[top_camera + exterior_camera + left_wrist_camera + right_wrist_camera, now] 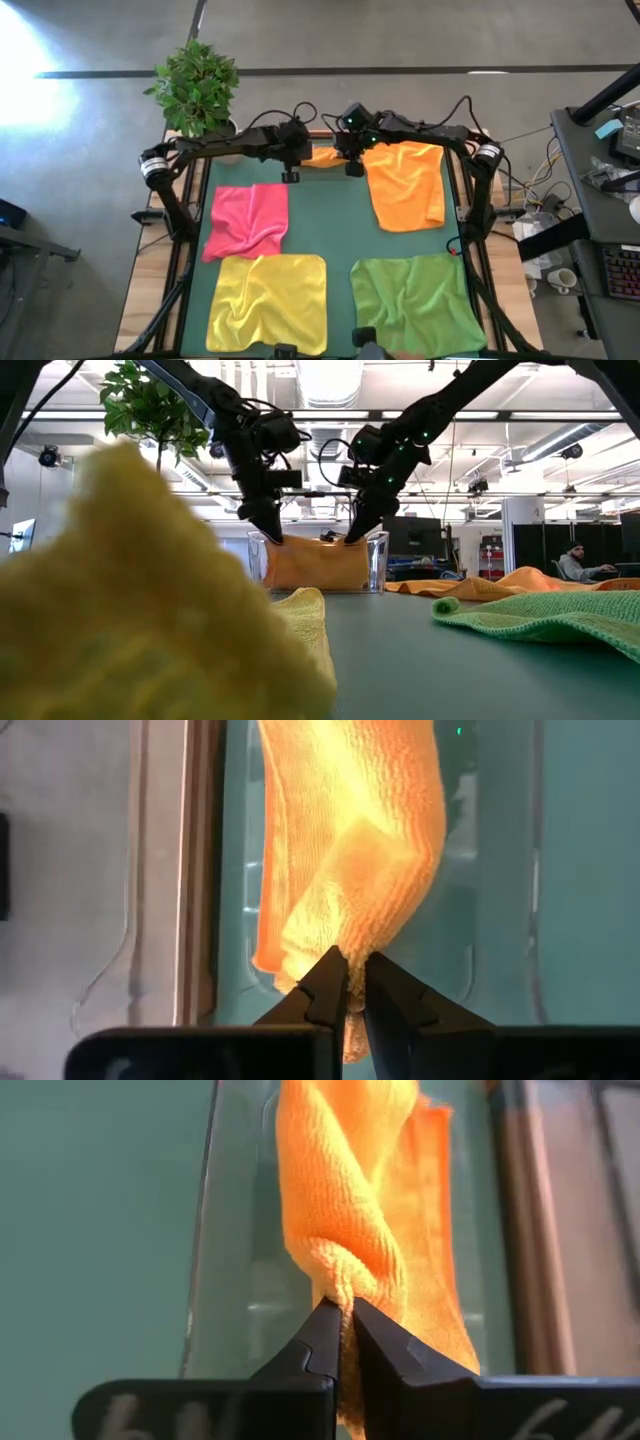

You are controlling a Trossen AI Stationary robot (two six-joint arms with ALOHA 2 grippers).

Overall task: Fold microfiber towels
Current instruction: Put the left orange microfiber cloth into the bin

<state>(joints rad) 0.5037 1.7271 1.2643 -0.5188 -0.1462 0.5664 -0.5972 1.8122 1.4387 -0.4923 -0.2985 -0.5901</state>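
A folded orange towel hangs between my two grippers at the table's far middle, its lower part inside a clear plastic tray. My left gripper is shut on one end of it and my right gripper on the other. A second orange towel lies spread at the far right of the green mat. A pink towel lies at the left, a yellow one near left and a green one near right. My left gripper pinches a bunched corner of the orange towel's left end between its two fingers, slanting down from the left. Several layers are gathered there. The towel runs away from the fingers into the tray. My right gripper pinches the gathered right end between its two fingers, slanting down from the right. The cloth is puckered into a knot-like fold at the fingertips and drops away into the tray.
A potted plant stands at the table's far left corner. Cables run along the far edge behind the arms. The mat's middle between the spread towels is bare. A person sits at a desk in the room beyond.
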